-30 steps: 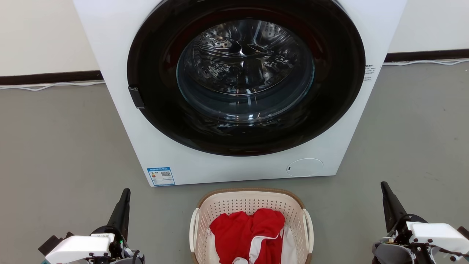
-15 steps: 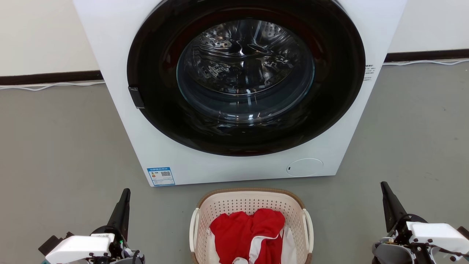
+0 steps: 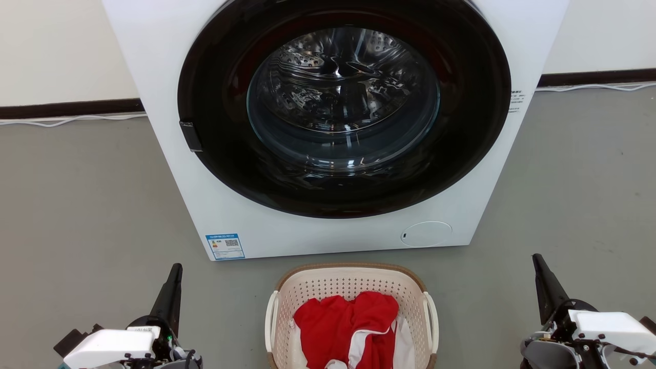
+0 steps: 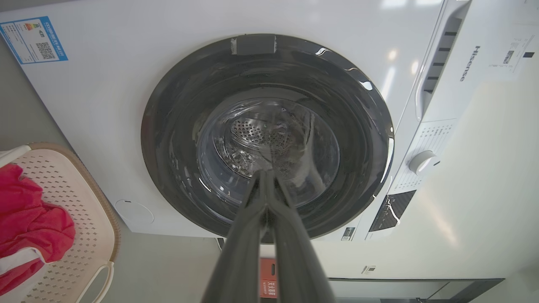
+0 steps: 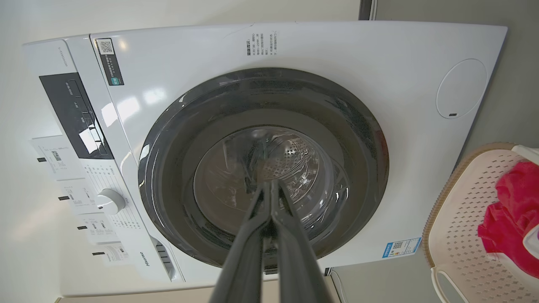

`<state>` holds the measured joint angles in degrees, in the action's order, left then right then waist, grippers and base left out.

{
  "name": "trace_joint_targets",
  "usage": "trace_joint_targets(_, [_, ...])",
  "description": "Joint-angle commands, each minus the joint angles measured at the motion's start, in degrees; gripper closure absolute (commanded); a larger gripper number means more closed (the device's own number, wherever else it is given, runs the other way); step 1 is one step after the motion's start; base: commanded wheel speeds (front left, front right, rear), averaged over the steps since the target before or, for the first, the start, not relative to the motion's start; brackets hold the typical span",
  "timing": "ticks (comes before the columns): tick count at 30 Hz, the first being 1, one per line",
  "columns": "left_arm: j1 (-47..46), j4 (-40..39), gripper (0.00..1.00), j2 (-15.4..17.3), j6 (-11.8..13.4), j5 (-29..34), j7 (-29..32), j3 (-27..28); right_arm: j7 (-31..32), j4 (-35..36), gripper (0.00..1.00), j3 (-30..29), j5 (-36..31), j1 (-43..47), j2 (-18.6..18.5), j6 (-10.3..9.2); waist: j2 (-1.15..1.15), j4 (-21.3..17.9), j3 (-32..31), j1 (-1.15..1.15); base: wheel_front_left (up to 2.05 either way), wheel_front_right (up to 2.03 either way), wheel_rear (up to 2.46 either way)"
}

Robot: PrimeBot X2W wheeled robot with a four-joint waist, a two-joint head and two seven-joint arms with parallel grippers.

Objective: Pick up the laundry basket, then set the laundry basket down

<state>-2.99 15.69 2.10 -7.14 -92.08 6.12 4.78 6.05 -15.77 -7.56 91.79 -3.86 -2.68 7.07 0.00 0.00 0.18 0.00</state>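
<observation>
Sitting right by the washing machine (image 3: 230,225), the laundry basket (image 3: 348,283) has red clothes (image 3: 341,320) inside. Left gripper (image 3: 177,268) and right gripper (image 3: 536,258) are clenched, empty, flanking it.

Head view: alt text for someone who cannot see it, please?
A cream-white perforated plastic laundry basket holding red and white cloth sits before a white front-loading washer. The shut left claw and right claw flank it.
</observation>
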Motion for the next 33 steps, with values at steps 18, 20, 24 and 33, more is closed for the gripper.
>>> trace_joint_targets(18, [-3.2, -1.7, 1.00, 0.8, -0.4, -0.1, 0.3, 1.7, 0.4, 1.7, 1.00, 1.1, 0.4, -2.3, -0.2, 0.42, 0.00, 0.0, 0.0, 0.00, 0.00, 0.00, 0.00])
trace_joint_targets(20, [-3.2, -1.7, 1.00, 0.8, -0.4, -0.1, 0.3, 1.7, 0.4, 1.7, 1.00, 1.1, 0.4, -2.3, -0.2, 0.42, 0.00, 0.0, 0.0, 0.00, 0.00, 0.00, 0.00])
trace_joint_targets(24, [-3.2, -1.7, 1.00, 0.8, -0.4, -0.1, 0.3, 1.7, 0.4, 1.7, 1.00, 1.1, 0.4, -2.3, -0.2, 0.42, 0.00, 0.0, 0.0, 0.00, 0.00, 0.00, 0.00])
trace_joint_targets(33, [0.3, 0.4, 0.00, -0.2, 0.1, 0.2, -1.1, -0.3, -0.9, 0.3, 0.00, 0.9, -0.2, 0.4, 0.1, 0.00, 0.00, 0.0, 0.0, 0.12, 0.00, 0.00, 0.00])
